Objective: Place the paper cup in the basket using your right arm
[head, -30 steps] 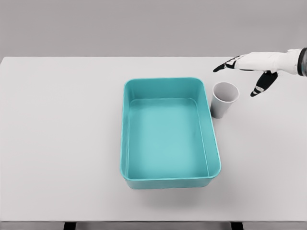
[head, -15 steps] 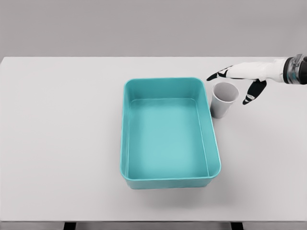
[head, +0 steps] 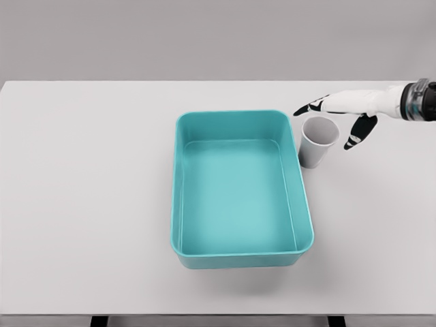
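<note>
The paper cup point(head: 318, 141) stands upright, mouth up, just right of the basket point(head: 240, 253) on the surface point(head: 88, 177). The right robot hand point(head: 340, 112) hovers over it, fingers spread, empty.

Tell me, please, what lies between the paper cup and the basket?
Nothing: in the head view only a narrow strip of bare table separates the paper cup from the basket.

White robot hand point(head: 344, 109), black fingertips, grey wrist cuff point(head: 417, 101)

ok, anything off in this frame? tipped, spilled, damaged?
Nothing stands out. The paper cup stands upright on the table just right of the empty basket; the right hand hovers open behind it.
</note>
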Controlling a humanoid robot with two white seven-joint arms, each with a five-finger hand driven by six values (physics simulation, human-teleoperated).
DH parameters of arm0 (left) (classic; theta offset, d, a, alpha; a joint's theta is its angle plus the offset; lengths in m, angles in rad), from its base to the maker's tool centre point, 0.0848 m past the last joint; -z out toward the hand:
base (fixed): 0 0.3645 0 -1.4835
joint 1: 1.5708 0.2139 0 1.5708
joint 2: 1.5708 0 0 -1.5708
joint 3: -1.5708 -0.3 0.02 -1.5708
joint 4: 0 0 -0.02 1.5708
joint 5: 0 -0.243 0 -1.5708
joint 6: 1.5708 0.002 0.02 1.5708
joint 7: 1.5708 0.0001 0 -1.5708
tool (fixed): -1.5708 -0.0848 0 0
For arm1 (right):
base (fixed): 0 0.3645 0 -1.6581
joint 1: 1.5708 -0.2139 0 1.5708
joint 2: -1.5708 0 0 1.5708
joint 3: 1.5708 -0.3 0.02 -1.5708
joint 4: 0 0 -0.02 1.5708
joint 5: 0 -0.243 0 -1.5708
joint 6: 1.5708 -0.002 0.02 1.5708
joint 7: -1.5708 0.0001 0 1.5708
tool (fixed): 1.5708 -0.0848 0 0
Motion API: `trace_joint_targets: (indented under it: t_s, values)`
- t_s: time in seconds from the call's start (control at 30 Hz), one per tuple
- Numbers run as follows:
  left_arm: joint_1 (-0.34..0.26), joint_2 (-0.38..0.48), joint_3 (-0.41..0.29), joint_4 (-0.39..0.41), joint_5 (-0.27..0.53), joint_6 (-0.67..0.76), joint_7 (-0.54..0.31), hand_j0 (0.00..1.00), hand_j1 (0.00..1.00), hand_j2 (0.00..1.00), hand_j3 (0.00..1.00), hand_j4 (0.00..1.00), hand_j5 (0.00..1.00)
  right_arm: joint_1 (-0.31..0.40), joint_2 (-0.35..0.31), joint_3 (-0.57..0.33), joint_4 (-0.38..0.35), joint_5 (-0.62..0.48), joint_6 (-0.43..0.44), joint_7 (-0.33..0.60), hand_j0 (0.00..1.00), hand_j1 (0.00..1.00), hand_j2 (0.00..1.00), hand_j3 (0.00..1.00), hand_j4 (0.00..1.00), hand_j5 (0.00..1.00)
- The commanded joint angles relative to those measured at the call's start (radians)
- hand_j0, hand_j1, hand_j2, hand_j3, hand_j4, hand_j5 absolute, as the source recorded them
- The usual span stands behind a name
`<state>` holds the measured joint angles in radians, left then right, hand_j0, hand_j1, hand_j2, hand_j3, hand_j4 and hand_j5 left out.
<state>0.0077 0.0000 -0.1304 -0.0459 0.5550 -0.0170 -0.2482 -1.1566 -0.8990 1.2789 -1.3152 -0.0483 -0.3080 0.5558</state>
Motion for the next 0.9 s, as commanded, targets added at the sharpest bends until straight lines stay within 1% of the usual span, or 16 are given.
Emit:
trace_joint_targets:
  t_s: [0.0, 0.1, 0.17, 0.23, 0.33, 0.6, 0.63, 0.77, 0.87]
  values:
    - [0.0, 0.0, 0.0, 0.0, 0.0, 0.0, 0.0, 1.0, 1.0, 1.0, 1.0, 1.0, 1.0, 0.0, 0.012, -0.001, 0.019, -0.001, 0.001, 0.0, 1.0, 1.0, 1.0, 1.0, 1.0, 1.0]
    - [0.0, 0.0, 0.0, 0.0, 0.0, 0.0, 0.0, 1.0, 1.0, 1.0, 1.0, 1.0, 1.0, 0.0, 0.014, -0.001, 0.047, -0.001, -0.008, 0.0, 1.0, 1.0, 1.0, 1.0, 1.0, 1.0]
    - [0.0, 0.0, 0.0, 0.0, 0.0, 0.0, 0.0, 1.0, 1.0, 1.0, 1.0, 1.0, 1.0, 0.0, 0.015, -0.001, 0.048, -0.001, -0.01, 0.0, 1.0, 1.0, 1.0, 1.0, 1.0, 1.0]
    - [0.0, 0.0, 0.0, 0.0, 0.0, 0.0, 0.0, 1.0, 1.0, 1.0, 1.0, 1.0, 1.0, 0.003, 0.043, -0.001, 0.057, -0.001, -0.008, 0.001, 1.0, 1.0, 1.0, 1.0, 1.0, 1.0]
    - [0.0, 0.0, 0.002, 0.0, 0.0, 0.0, 0.0, 1.0, 1.0, 1.0, 1.0, 1.0, 1.0, 0.008, 0.054, -0.001, 0.07, 0.001, -0.01, 0.001, 1.0, 1.0, 1.0, 1.0, 1.0, 1.0]
    - [0.0, 0.0, 0.0, 0.0, 0.0, 0.0, 0.0, 1.0, 1.0, 1.0, 1.0, 1.0, 1.0, 0.009, 0.048, -0.003, 0.087, 0.001, -0.019, 0.009, 1.0, 1.0, 1.0, 1.0, 1.0, 1.0]
    - [0.0, 0.0, 0.0, 0.0, 0.0, 0.0, 0.0, 1.0, 1.0, 1.0, 1.0, 1.0, 1.0, 0.009, 0.046, -0.003, 0.088, 0.001, -0.028, 0.009, 0.97, 0.97, 0.97, 0.97, 0.97, 0.97]
    - [0.0, 0.0, 0.0, 0.0, 0.0, 0.0, 0.0, 1.0, 1.0, 1.0, 1.0, 1.0, 1.0, 0.009, 0.048, -0.003, 0.088, 0.001, -0.029, 0.009, 0.97, 0.97, 0.97, 0.97, 0.97, 0.97]
    - [0.0, 0.0, 0.0, 0.0, 0.0, 0.0, 0.0, 1.0, 1.0, 1.0, 1.0, 1.0, 1.0, 0.009, 0.055, -0.003, 0.105, 0.001, -0.029, 0.009, 0.97, 0.97, 0.97, 0.97, 0.97, 0.97]
